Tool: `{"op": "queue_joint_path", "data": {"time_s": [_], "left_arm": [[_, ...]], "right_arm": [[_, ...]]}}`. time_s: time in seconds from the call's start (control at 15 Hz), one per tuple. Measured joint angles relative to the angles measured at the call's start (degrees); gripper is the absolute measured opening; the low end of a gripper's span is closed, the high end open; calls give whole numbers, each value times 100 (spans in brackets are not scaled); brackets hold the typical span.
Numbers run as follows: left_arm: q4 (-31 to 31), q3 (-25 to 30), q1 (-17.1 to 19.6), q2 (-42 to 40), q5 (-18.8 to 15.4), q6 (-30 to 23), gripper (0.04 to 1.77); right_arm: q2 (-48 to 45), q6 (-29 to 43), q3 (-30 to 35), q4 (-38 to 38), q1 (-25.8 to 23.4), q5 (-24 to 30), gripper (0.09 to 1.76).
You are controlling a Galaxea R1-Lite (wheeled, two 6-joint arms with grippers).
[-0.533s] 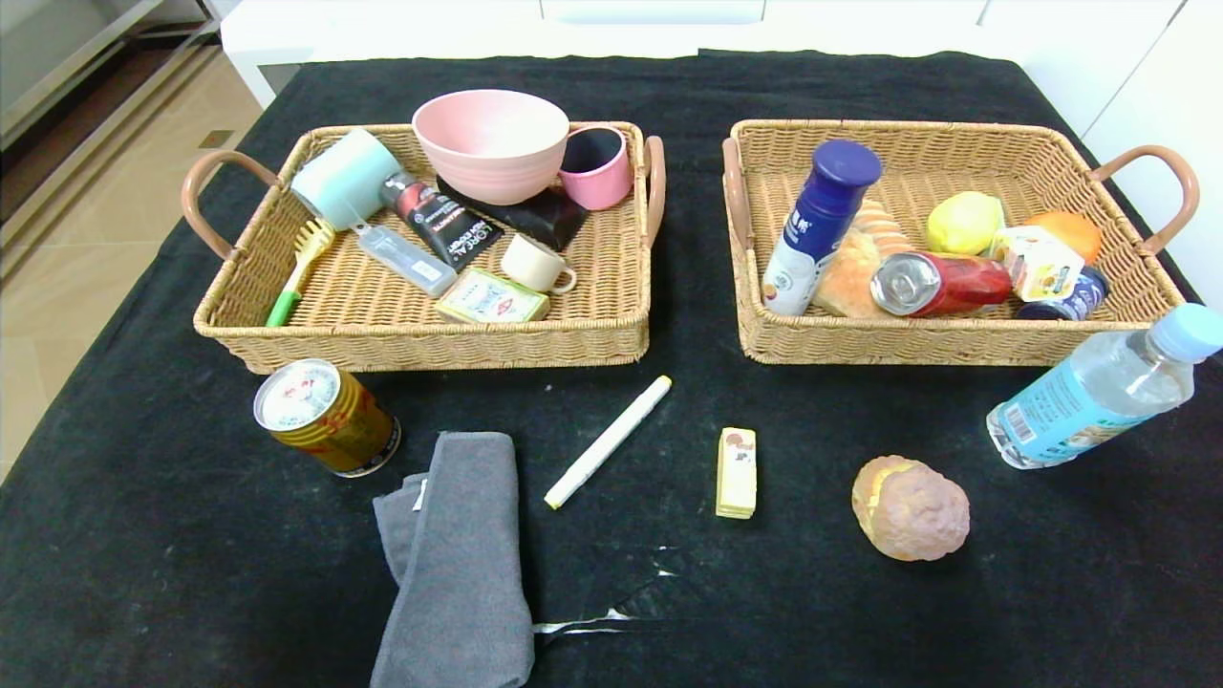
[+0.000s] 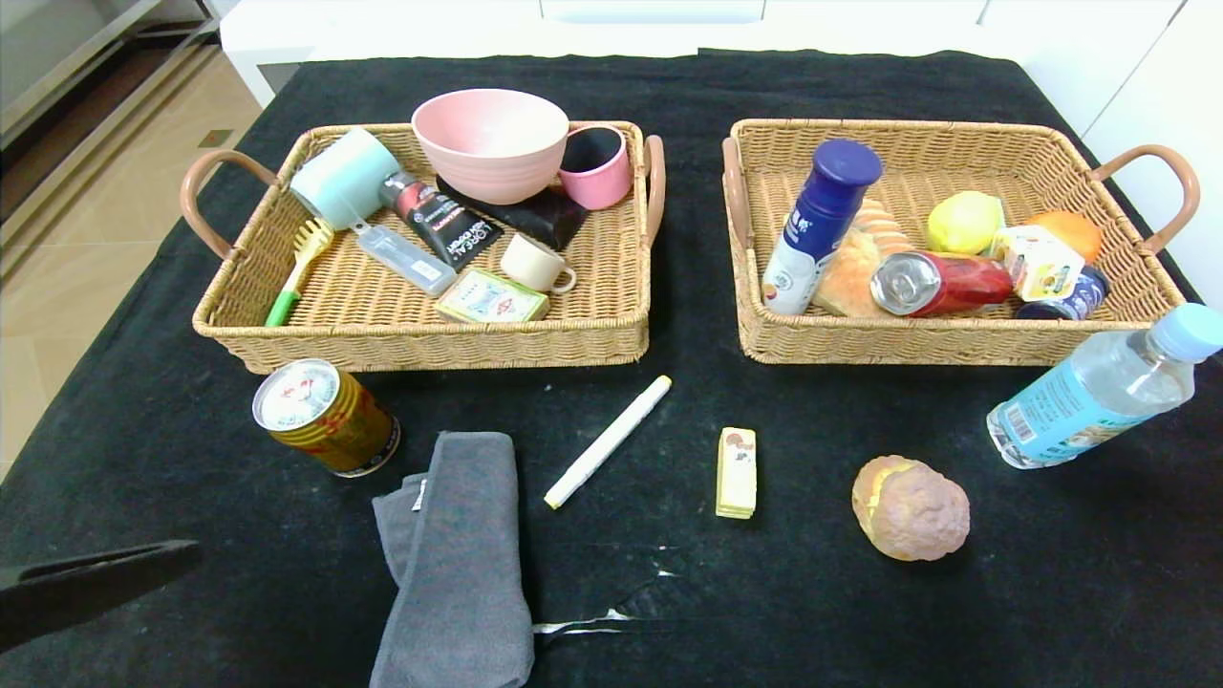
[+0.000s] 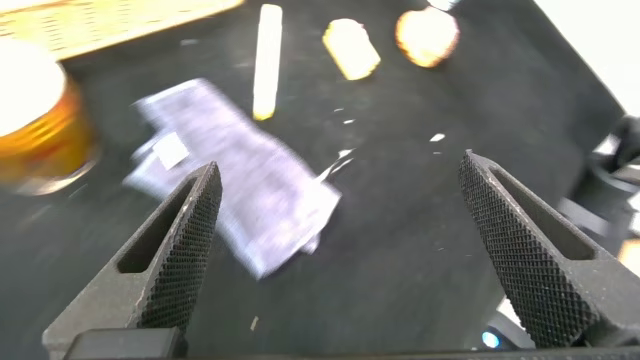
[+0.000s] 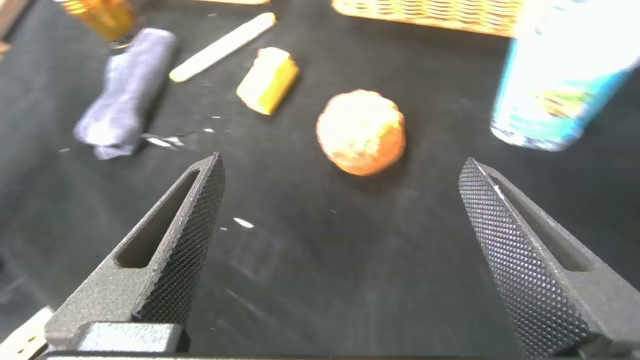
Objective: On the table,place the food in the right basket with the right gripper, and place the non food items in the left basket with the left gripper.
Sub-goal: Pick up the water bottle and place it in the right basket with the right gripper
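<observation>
Start of sorting: all 6 loose items lie on the table [image 2: 860,612], none lifted.

Left to right along the near half of the table:
- Left gripper [image 3: 335,250] at the near left edge, fingers spread wide, holding nothing, above the cloth.
- Gold-red drink can [image 2: 325,416] upright, just in front of the left basket [image 2: 420,344].
- Folded grey towel [image 2: 459,554] beside the can, reaching the near edge.
- White marker [image 2: 609,441] lying diagonally mid-table.
- Small yellow pack [image 2: 737,472], then the brown bun [image 2: 910,506].
- Water bottle [image 2: 1099,392] at the right edge, upright in front of the right basket [image 2: 936,344].
- Right gripper [image 4: 335,250] released, empty, over the near right area facing the bun.

Judgement: approach step. Left's likely first pick is the towel; it calls for descent onto the fold without bumping the can. Right's nearest is the bun, with open room all round. The left basket's front half has space; the right basket has space in its back half.
</observation>
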Motion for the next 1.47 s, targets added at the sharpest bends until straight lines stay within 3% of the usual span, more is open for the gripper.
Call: {"op": "queue_joint_path", "data": {"time_s": [0.2, 0.4, 0.53, 0.8, 1.2, 1.47], "left_arm": [[-701, -247, -642, 985, 374, 7, 172], [-930, -405, -1398, 1604, 1008, 22, 172], [-1046, -496, -1714, 1925, 1174, 38, 172], [-1545, -536, -1847, 2402, 1362, 39, 172], [-1559, -525, -1864, 2666, 1618, 57, 172], [-1559, -514, -1932, 2638, 1692, 52, 172]], "right_arm": [[494, 15, -149, -315, 541, -308, 171], [942, 23, -182, -680, 1320, -1122, 171], [1215, 22, -190, -885, 1545, -1284, 171], [1410, 13, -190, -881, 1630, -1297, 171], [1449, 20, -182, -833, 1618, -1320, 171], [1358, 13, -206, -483, 1591, -2320, 171]]}}
